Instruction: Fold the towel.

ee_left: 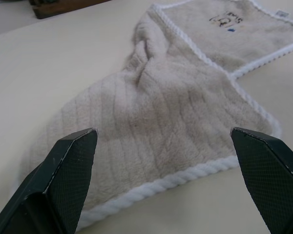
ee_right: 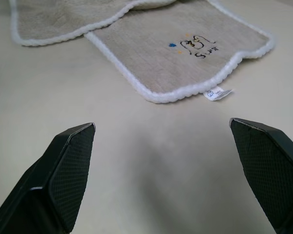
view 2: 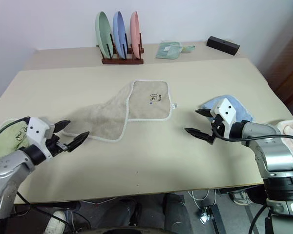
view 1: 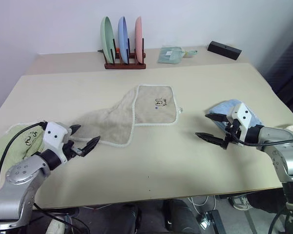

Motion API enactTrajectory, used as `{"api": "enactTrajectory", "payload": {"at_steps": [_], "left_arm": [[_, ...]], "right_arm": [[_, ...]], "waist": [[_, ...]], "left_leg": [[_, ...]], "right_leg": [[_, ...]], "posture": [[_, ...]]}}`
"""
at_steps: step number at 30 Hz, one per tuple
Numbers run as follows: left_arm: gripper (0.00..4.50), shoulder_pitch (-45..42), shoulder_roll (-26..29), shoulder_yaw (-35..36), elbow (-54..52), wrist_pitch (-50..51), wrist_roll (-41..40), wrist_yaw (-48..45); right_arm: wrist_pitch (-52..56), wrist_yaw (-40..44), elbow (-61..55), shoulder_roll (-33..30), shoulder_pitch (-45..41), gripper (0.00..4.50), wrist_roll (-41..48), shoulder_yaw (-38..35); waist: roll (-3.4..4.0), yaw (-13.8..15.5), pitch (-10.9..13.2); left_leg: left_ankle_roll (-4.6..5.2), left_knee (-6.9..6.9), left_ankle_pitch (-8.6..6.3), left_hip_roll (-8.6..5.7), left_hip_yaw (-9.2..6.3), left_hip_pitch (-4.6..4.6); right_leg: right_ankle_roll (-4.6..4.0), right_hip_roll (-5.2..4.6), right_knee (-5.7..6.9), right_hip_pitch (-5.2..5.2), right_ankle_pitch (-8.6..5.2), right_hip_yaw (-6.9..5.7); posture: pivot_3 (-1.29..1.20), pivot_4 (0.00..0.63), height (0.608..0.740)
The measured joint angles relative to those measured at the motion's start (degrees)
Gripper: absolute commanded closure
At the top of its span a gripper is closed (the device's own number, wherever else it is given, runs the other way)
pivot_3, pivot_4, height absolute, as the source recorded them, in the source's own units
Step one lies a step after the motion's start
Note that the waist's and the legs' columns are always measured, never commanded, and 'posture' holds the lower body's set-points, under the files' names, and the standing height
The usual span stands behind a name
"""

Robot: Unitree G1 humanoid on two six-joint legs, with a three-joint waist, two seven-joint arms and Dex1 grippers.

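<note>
Here we stand at the approach that precedes the first grasp: the beige towel [view 1: 132,114] lies untouched on the cream table [view 1: 156,161], twisted at its middle, its embroidered half flat toward the plate rack [view 1: 124,62] and its plain half trailing toward our left. Our left gripper [view 1: 83,138] hovers just beside that trailing end, fingers spread wide and empty, pointing slightly downward toward the towel's corded white edge [ee_left: 156,187]. Our right gripper [view 1: 212,127] hangs near the embroidered half, apart from it, jaws likewise wide and holding nothing; the small label tab [ee_right: 219,93] lies ahead of it. Judging from this layout, the next move calls for each gripper to descend on a near corner and pinch the edging, probably untwisting the cloth before any fold. A light blue towel [view 1: 237,111] rests behind the right gripper.
</note>
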Motion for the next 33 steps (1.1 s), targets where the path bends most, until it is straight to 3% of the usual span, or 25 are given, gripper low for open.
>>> {"api": "enactTrajectory", "payload": {"at_steps": [9,21,26,33], "left_arm": [[0.05,0.64,-3.39,-2.31,-0.83,-1.03,1.16,2.3],[0.05,-2.84,-2.86,-8.46,-0.82,-0.91,2.43,1.59],[0.05,-7.66,-1.78,-14.42,0.1,0.98,3.2,-0.82],[0.05,-18.59,-1.43,-28.16,5.57,4.6,10.87,-1.92]], "right_arm": [[-0.59,0.4,3.0,0.11,-4.28,0.0,-1.64,1.0],[-0.16,-2.56,0.02,2.02,-0.32,0.0,-0.86,1.34],[3.33,-3.37,-4.67,2.37,2.95,0.0,1.73,0.51],[2.96,-5.57,-7.19,3.46,5.3,0.0,1.27,0.17]], "waist": [[0.0,0.09,0.0],[0.0,0.03,0.0],[0.0,0.16,0.0],[0.0,-0.11,0.0]], "left_leg": [[0.0,0.01,0.0,0.0,0.01,-0.01],[0.0,0.01,0.0,0.0,0.01,-0.01],[0.0,0.03,0.0,-0.01,0.0,0.0],[0.0,0.02,0.01,-0.02,0.01,-0.02]], "right_leg": [[0.0,0.0,0.0,0.0,0.0,0.01],[0.0,0.0,0.01,-0.02,0.0,0.02],[0.01,0.0,0.01,0.03,0.0,0.01],[0.01,0.01,0.02,-0.05,0.01,0.03]], "posture": [[0.0,0.15,0.74],[0.0,0.15,0.74],[0.0,0.15,0.74],[0.0,0.15,0.74]]}}
